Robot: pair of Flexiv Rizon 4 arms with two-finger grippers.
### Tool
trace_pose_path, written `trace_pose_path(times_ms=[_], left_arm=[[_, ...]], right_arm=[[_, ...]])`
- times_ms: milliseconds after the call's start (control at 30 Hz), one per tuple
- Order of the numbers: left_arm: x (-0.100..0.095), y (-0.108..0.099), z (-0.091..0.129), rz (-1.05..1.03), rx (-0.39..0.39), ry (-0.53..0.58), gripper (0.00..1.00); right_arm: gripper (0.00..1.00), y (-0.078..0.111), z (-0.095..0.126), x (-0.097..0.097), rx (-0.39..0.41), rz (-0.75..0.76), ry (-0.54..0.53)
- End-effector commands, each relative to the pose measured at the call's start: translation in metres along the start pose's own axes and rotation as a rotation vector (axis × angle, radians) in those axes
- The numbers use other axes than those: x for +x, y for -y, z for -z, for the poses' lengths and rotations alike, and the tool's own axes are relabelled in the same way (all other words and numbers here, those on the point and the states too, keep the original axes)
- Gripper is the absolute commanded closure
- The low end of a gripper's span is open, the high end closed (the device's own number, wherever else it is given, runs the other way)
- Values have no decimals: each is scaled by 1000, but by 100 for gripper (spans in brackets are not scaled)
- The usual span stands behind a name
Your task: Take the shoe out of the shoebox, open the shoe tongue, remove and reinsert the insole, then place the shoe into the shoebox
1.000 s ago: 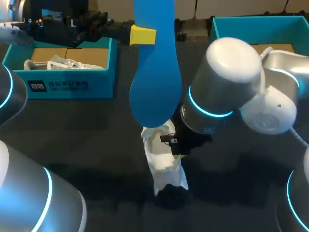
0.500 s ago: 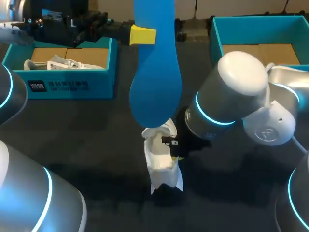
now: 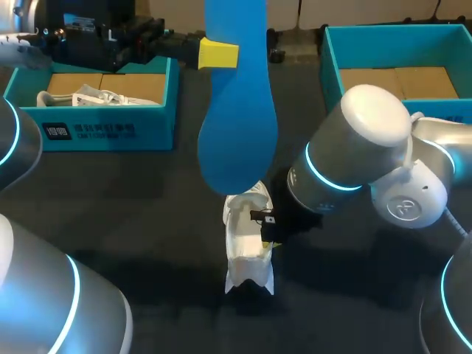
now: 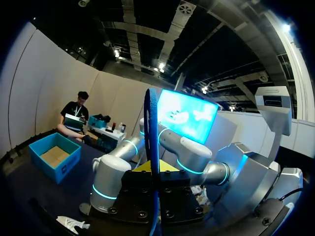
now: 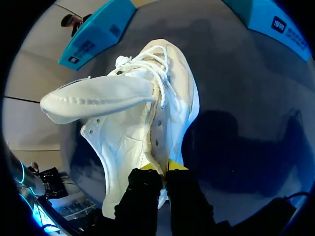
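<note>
Showing only wrist-side, the right gripper [image 5: 164, 169] clamps the shoe [image 5: 138, 132] wall; overhead, the left gripper [image 3: 221, 54] holds the insole [image 3: 236, 125].

Dark matte surface [image 3: 140, 214] is spanning the whole head view. Overhead light is throwing soft, blurred shadows across its middle and right side; its far edge is meeting a pale floor.

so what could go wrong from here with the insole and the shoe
The left gripper grips the blue insole high up, with its long lower end hanging free above the white shoe; it may swing and miss the opening. The right gripper pinches only the shoe's thin side wall, so the shoe could slip free or tip.
</note>
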State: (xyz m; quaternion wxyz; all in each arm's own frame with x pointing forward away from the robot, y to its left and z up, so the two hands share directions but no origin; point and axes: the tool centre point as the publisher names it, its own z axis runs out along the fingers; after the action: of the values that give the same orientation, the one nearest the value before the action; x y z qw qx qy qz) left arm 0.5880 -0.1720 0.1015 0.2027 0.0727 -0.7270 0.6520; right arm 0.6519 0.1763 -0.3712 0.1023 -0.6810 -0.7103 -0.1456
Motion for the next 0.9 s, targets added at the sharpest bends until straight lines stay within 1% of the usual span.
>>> trace_pose_path(times_ms=[33, 67, 100, 200, 267, 367, 433, 500, 533, 600, 900], left_arm=[[-1, 1, -1, 1, -4, 0, 100], [-1, 1, -1, 1, -4, 0, 100], [-1, 1, -1, 1, -4, 0, 100], [-1, 1, -1, 1, -4, 0, 100], [-1, 1, -1, 1, -4, 0, 100], [-1, 1, -1, 1, -4, 0, 100], [-1, 1, -1, 1, -4, 0, 100], [-1, 1, -1, 1, -4, 0, 100], [-1, 1, -1, 1, -4, 0, 100], [-1, 1, -1, 1, -4, 0, 100], [-1, 1, -1, 1, -4, 0, 100]], right_arm=[[68, 0, -4, 1, -1, 0, -8], [60, 0, -4, 1, -1, -2, -7], [0, 0, -2, 2, 0, -6, -6], [0, 0, 5, 3, 7, -7, -4], [0, 0, 14, 0, 7, -7, -5], [0, 0, 31, -4, 6, 9, -47], [0, 0, 43, -8, 22, 1, -49], [0, -1, 57, -11, 14, 29, -122], [0, -3, 66, -12, 4, 26, -144], [0, -4, 76, -14, 4, 37, -165], [0, -4, 76, -14, 4, 37, -165]])
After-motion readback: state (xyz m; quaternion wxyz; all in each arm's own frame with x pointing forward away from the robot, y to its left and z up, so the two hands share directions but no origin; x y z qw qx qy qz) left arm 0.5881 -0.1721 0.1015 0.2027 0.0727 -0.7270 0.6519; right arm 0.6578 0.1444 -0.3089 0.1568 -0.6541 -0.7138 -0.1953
